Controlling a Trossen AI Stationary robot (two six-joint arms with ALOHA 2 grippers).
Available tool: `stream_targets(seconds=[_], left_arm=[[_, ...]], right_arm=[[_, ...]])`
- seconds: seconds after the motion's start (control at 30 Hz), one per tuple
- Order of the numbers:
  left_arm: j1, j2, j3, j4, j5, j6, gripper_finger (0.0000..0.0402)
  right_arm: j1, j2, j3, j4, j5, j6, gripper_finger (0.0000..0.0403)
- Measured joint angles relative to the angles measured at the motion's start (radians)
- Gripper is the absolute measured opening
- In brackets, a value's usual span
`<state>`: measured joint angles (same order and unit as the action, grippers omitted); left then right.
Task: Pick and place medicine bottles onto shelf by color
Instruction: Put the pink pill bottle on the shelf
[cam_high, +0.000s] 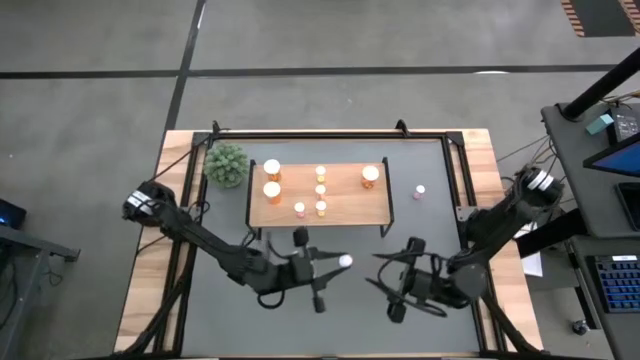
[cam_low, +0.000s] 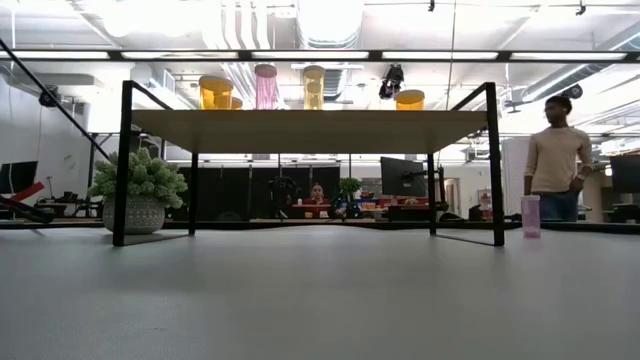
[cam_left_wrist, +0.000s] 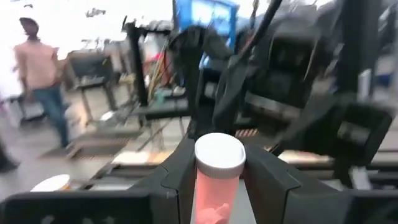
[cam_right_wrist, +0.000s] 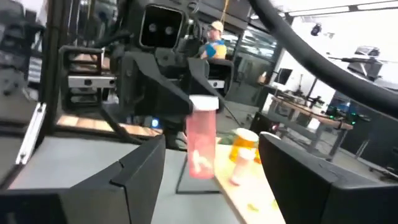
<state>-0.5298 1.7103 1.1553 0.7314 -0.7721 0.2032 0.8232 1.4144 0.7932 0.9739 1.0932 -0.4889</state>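
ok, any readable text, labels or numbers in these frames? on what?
None readable.
Pink bottle in the left end effector: no legible label.
Bottles on the shelf: any print too small to read.
Monitors in the room behind: blurred, nothing legible.

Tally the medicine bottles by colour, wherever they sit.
Orange bottles: 3, all on the shelf.
Yellow bottles: 3, on the shelf.
Pink bottles: 3, one on the shelf, one on the table, one in the left end effector.
Total: 9.
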Motion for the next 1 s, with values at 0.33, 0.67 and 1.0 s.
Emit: stream_targets(seconds=[0.33,0.67,1.0], left_arm=[[0.092,-0.001,0.213,-0.488,-0.030,-0.304,0.0094],[0.174,0.017,0.214,-0.493,-0.033,-0.331,0.0094],[0.244,0.129,0.209,-0.488,-0.076,-0.436,0.0094]], right_arm=[[-0.027,-0.438,-0.012,-0.782,-0.323,0.277,0.0235],[-0.041,-0.672,-0.282,-0.452,-0.414,0.105,0.0235],[-0.041,-0.760,-0.298,-0.396,-0.331,0.020,0.0233]])
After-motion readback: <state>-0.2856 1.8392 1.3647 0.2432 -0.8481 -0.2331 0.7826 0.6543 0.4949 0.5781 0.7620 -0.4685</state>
